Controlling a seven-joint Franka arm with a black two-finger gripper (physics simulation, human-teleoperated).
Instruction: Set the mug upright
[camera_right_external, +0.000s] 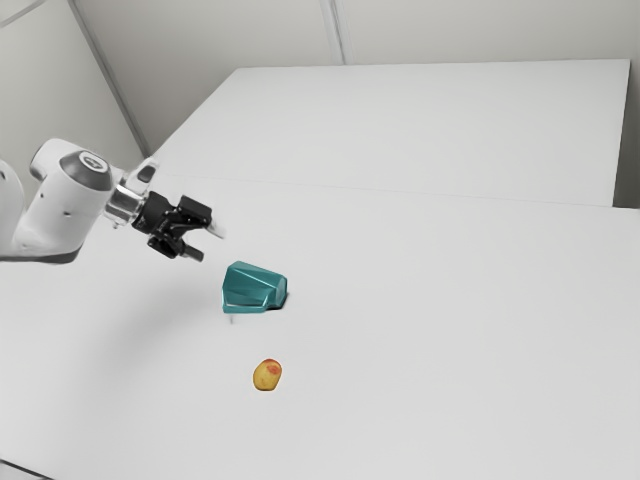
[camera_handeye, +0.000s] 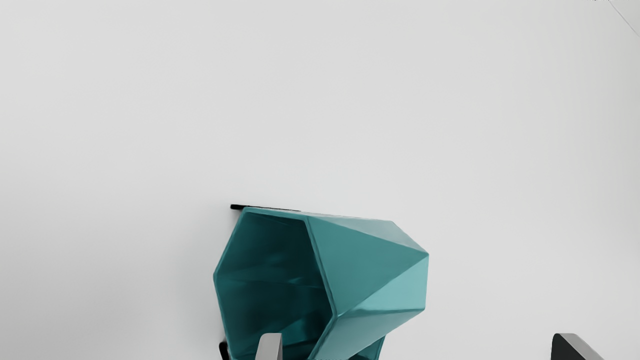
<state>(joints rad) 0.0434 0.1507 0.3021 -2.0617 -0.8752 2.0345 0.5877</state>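
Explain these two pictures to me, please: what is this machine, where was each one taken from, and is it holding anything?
The machine is a white, jointed robot arm ending in a black, two-fingered claw, a bit like a simple hand. Both pictures are computer-made.

The exterior view looks on from the arm's side. The wrist view comes from a camera on the arm's hand, so the claw's own fingertips poke in at its bottom edge.

On the plain white table lie a teal, many-sided mug, tipped on its side, and a small, roundish, yellow-and-red fruit. Nothing is held: the claw's fingers stand wide apart. The job is to set the mug upright.
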